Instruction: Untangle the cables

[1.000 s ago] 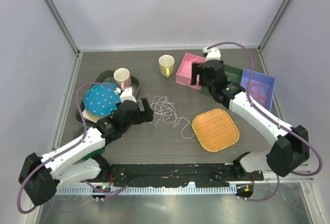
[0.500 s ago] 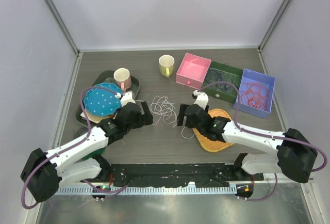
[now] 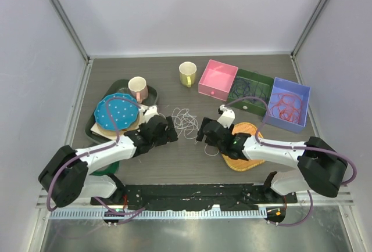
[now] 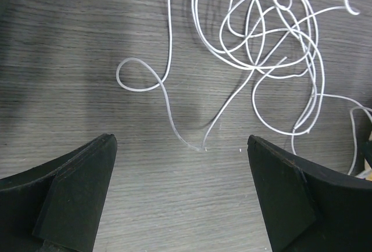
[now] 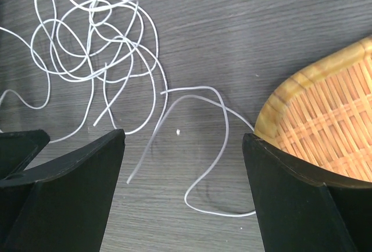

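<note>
A tangle of thin white cable [image 3: 186, 121] lies loose on the dark table between my two grippers. My left gripper [image 3: 172, 133] is open and empty, low at the tangle's left side. In the left wrist view the white loops [image 4: 261, 37] lie just ahead of the open gripper [image 4: 180, 143]. My right gripper [image 3: 203, 133] is open and empty at the tangle's right side. In the right wrist view the white cable [image 5: 99, 49] trails between its open gripper [image 5: 183, 137]. Orange-red cables [image 3: 288, 105] lie in the blue box, dark cables [image 3: 250, 89] in the green box.
A woven yellow mat [image 3: 247, 144] lies under the right arm and shows in the right wrist view [image 5: 325, 118]. A pink box [image 3: 216, 79] and yellow cup [image 3: 187, 73] stand at the back. A pink cup [image 3: 138, 85] and blue dotted plate [image 3: 116, 111] sit on a green tray [image 3: 93, 127].
My right arm has swung from the pink box at the back down to the table beside the white tangle. My left gripper has come down at the tangle's left side.
</note>
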Available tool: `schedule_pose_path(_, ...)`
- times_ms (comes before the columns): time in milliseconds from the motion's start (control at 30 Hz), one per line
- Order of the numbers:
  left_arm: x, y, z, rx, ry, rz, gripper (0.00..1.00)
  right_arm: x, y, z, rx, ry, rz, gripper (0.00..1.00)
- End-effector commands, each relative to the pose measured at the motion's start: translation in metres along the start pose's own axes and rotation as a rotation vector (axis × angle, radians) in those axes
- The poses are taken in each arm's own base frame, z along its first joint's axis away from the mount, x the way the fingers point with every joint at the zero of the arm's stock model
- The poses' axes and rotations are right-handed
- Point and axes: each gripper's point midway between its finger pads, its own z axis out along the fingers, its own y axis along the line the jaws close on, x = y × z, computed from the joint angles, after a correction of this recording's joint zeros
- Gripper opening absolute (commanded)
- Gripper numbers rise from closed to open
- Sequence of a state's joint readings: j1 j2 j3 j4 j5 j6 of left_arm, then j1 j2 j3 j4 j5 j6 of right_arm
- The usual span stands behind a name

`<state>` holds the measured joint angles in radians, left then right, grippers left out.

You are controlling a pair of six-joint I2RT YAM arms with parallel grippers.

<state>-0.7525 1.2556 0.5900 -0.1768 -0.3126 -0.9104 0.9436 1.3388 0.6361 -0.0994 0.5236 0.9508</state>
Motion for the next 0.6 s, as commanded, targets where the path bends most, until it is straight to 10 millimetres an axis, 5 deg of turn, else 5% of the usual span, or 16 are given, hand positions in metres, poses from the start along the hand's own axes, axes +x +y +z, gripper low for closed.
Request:
schedule_pose_path(0, -0.017, -0.024, 0.010, 0.050, -0.046, -0.046, 1.00, -0.011, 0.000, -0.002, 0.040, -0.058, 0.031, 0.88)
schedule_pose_path(167, -0.019, -0.030, 0.021, 0.043, -0.045, -0.047, 0.90, 0.004, 0.011, 0.005, -0.026, -0.019, 0.054, 0.82)
schedule_pose_path(333, -0.020, -0.030, 0.033, 0.008, -0.031, -0.036, 0.62, 0.006, 0.015, 0.011, -0.045, -0.042, 0.064, 0.69)
schedule_pose_path(467, -0.017, -0.026, 0.042, -0.019, -0.016, -0.025, 0.33, -0.004, 0.026, 0.007, -0.105, -0.083, 0.074, 0.17)
schedule_pose_path(533, -0.016, -0.024, 0.045, -0.038, -0.010, -0.008, 0.05, -0.018, 0.028, 0.000, -0.122, -0.129, 0.062, 0.07)
schedule_pose_path(567, -0.016, -0.021, 0.046, -0.049, -0.010, -0.002, 0.00, -0.024, 0.031, -0.004, -0.128, -0.148, 0.056, 0.01)
